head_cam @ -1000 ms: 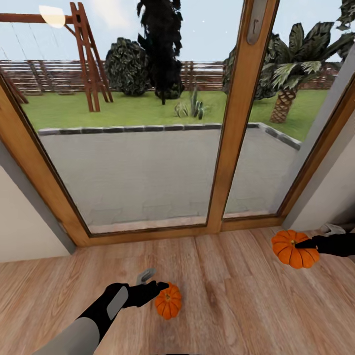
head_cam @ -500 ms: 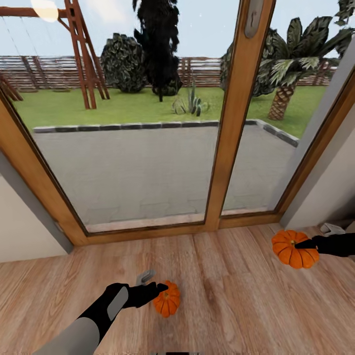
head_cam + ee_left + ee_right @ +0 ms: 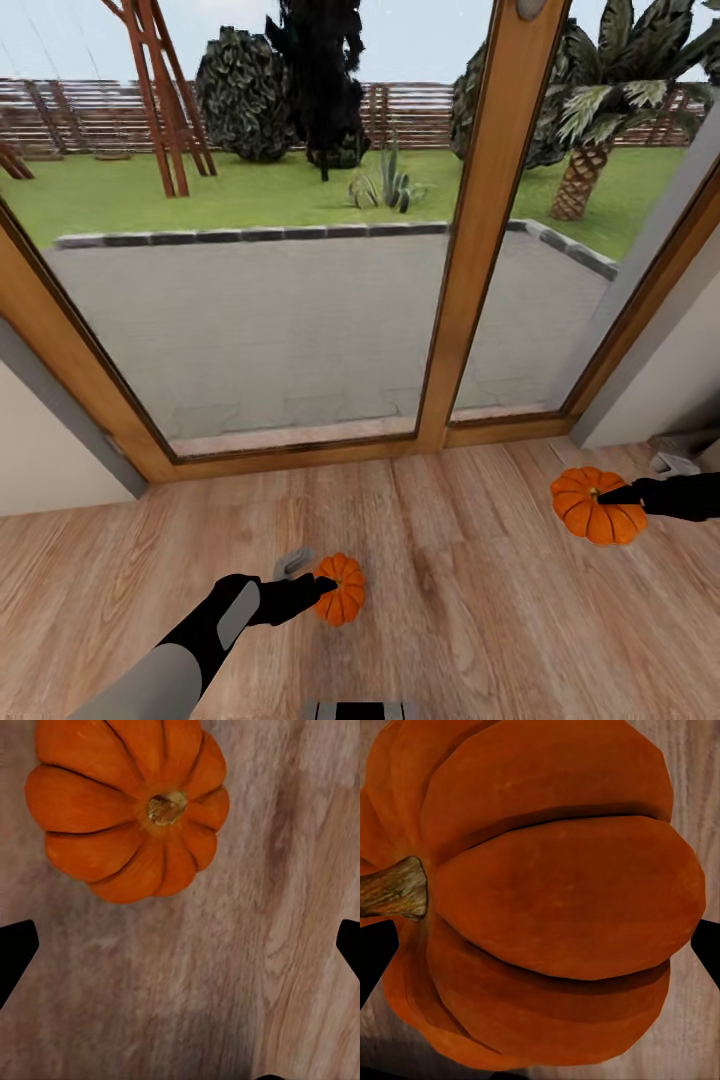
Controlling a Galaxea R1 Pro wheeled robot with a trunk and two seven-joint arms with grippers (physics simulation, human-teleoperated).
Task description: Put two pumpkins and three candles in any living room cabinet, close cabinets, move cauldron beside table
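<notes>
Two orange ribbed pumpkins show. The smaller-looking pumpkin [image 3: 344,590] [image 3: 131,810] rests on the wooden floor, stem up. My left gripper [image 3: 312,576] [image 3: 180,945] hovers low beside it, open, fingertips spread wide; in the left wrist view the pumpkin lies beyond the gap rather than between the fingers. The other pumpkin [image 3: 596,508] [image 3: 547,892] hangs off the floor at the right, with my right gripper [image 3: 620,492] [image 3: 540,945] shut on it, a black fingertip [image 3: 373,954] at each side. The candles, cabinet, cauldron and table are out of view.
A glazed patio door with a wide wooden frame [image 3: 470,300] stands straight ahead, garden behind it. Pale walls [image 3: 50,460] flank it on both sides. Wooden floor [image 3: 470,600] spreads between the two arms. A grey part of my own body [image 3: 360,710] shows at the bottom edge.
The camera has shifted, so door and floor sit differently in the picture. The floor pumpkin now lies closer against my left gripper's tip. The right pumpkin stayed with its gripper.
</notes>
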